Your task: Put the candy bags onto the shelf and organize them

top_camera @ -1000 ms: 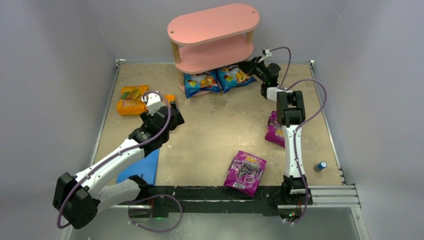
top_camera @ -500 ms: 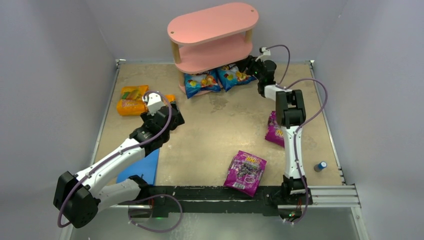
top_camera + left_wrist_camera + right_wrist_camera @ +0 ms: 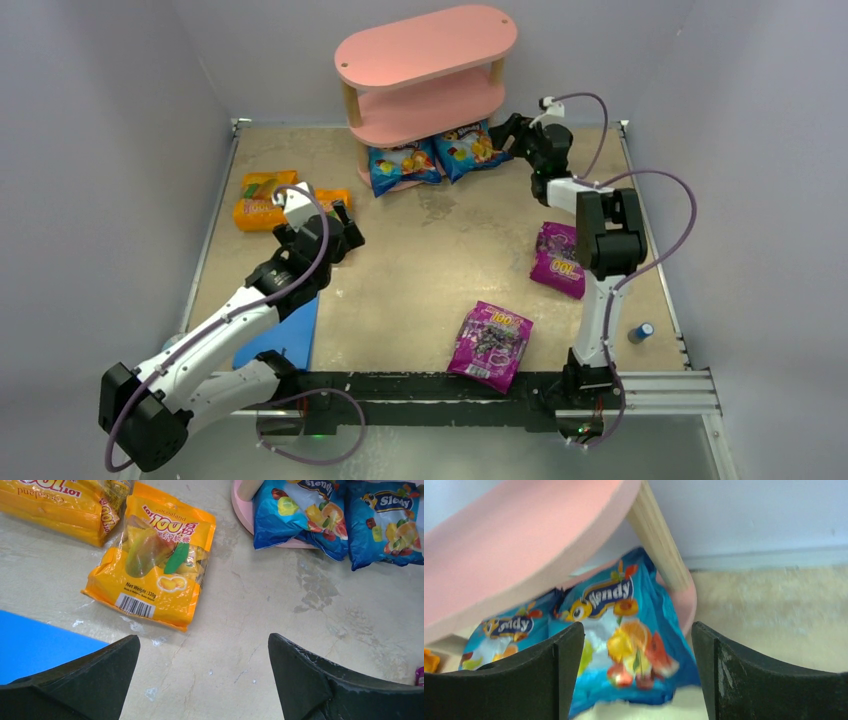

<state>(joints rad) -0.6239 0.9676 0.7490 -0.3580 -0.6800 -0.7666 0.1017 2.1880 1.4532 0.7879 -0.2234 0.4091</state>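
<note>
Since a second ago the right gripper (image 3: 510, 130) has drawn back from the pink three-tier shelf with light wooden posts (image 3: 425, 45) and its jaws have spread: released, holding nothing. Two glossy blue fruit-print candy bags (image 3: 404, 165) lie side by side on the bottom board, overhanging its front edge. The left gripper (image 3: 202, 637) hovers wide open and empty over the beige table (image 3: 430, 260), near two orange plastic pouches (image 3: 155, 560). Two magenta-purple pouches (image 3: 490, 343) lie on the table, well apart from the shelf.

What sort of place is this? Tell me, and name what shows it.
Probably a robot lab test cell: bare grey walls box in the table, and the left arm and right arm are bolted to its near rail.
</note>
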